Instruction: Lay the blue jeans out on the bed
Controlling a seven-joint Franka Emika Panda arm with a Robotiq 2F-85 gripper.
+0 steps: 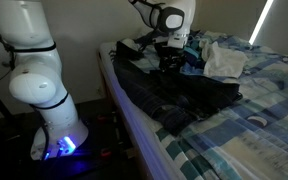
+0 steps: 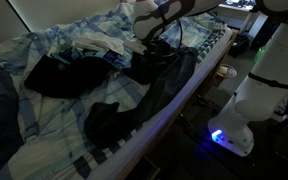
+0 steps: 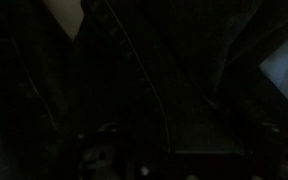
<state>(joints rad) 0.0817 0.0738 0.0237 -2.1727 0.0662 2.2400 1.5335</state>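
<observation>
The dark blue jeans [image 1: 179, 95] lie spread along the near side of the bed, one leg reaching toward the bed's edge; they also show in an exterior view [image 2: 134, 100]. My gripper [image 1: 170, 62] is down at the waist end of the jeans, pressed into the cloth; it shows too in an exterior view [image 2: 152, 45]. The wrist view is almost black, filled with dark denim [image 3: 144, 90], and the fingers show only dimly along the bottom edge.
The bed has a blue plaid sheet [image 1: 254, 110] with a rumpled white cloth [image 1: 224, 62] and other clothes near the gripper. A dark garment [image 2: 59, 75] lies on the bed. The robot base [image 1: 50, 141] stands beside the bed.
</observation>
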